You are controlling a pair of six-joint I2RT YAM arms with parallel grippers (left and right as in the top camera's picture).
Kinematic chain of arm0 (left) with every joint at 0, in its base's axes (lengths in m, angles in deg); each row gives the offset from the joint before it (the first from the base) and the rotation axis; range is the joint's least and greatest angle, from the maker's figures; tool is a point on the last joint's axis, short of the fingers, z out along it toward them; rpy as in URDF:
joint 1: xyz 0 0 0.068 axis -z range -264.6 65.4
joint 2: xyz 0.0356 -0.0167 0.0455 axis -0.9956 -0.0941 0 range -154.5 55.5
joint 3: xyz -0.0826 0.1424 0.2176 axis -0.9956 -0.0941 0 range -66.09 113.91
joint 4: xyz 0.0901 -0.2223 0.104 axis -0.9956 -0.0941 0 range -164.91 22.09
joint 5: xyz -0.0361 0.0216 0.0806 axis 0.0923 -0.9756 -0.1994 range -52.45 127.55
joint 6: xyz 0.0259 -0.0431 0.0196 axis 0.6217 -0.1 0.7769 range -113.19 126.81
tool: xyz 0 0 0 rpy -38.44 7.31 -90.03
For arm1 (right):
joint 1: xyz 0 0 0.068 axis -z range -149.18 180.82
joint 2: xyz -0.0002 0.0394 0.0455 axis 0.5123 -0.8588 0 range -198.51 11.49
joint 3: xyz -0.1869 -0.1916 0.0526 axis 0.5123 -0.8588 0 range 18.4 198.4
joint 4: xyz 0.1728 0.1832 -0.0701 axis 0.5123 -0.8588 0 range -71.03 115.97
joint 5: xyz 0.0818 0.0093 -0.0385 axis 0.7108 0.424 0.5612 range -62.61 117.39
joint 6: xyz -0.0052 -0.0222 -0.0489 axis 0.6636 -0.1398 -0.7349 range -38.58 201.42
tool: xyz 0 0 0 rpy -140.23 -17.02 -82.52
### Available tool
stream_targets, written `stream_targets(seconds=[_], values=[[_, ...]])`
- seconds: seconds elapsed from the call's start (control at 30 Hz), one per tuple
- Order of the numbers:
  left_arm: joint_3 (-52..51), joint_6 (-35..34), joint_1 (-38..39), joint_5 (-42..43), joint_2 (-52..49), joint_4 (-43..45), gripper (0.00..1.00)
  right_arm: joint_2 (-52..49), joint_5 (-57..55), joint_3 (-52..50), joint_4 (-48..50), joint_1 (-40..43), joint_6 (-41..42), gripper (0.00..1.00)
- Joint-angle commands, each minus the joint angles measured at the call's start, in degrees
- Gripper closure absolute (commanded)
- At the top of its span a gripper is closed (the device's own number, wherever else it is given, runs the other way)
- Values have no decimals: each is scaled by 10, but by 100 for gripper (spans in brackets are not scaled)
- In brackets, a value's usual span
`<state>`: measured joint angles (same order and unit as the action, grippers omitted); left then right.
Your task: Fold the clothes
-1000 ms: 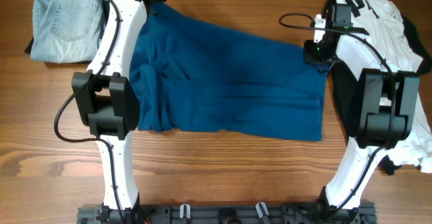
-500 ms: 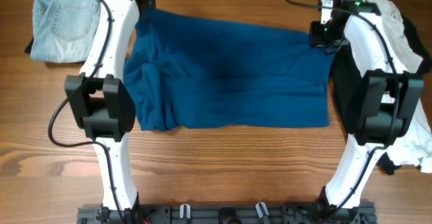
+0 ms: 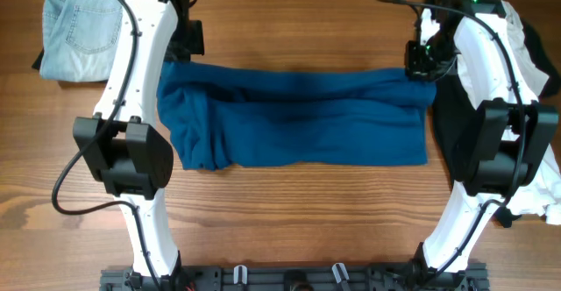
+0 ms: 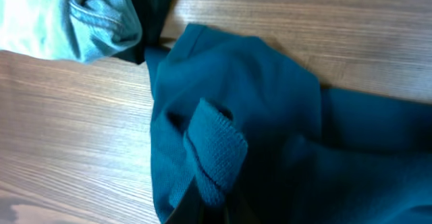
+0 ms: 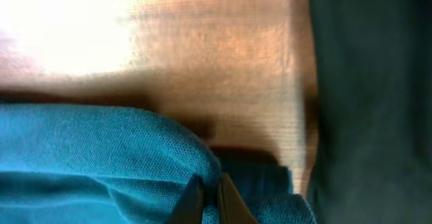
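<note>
My right claw (image 5: 209, 198) is pinched tight on a fold of the dark-blue shirt (image 3: 298, 120). My left claw (image 4: 202, 212) is clamped on its ribbed cuff. The shirt's far edge is held up between both claws off the tabletop (image 3: 289, 212). Pale jeans (image 3: 83, 24) sit just outboard of the left claw, any label too small to read.

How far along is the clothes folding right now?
First fold under way: the blue shirt's far edge is held up, not yet laid down. The right hand pinches its far corner; the left hand sits at the other, grip unclear. More folds remain, and the jeans and white shirt lie heaped aside.
</note>
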<state>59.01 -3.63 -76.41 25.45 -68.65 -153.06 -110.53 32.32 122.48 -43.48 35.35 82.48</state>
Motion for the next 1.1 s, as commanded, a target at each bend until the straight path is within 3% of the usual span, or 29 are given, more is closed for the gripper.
stream_targets(seconds=[0.0,0.33,0.63,0.87,1.07], values=[[-53,-20,-3,7,6,12,96,18,14,-34,-7,5,37,96],[-128,-21,-17,8,6,61,96,72,86,-35,105,7,-42,96],[-128,-21,-33,12,6,70,96,136,38,-36,91,6,-70,96],[-128,-20,-33,29,6,67,96,137,21,-96,35,6,2,96],[-158,-20,-33,38,6,58,96,137,1,-185,56,6,57,96]])
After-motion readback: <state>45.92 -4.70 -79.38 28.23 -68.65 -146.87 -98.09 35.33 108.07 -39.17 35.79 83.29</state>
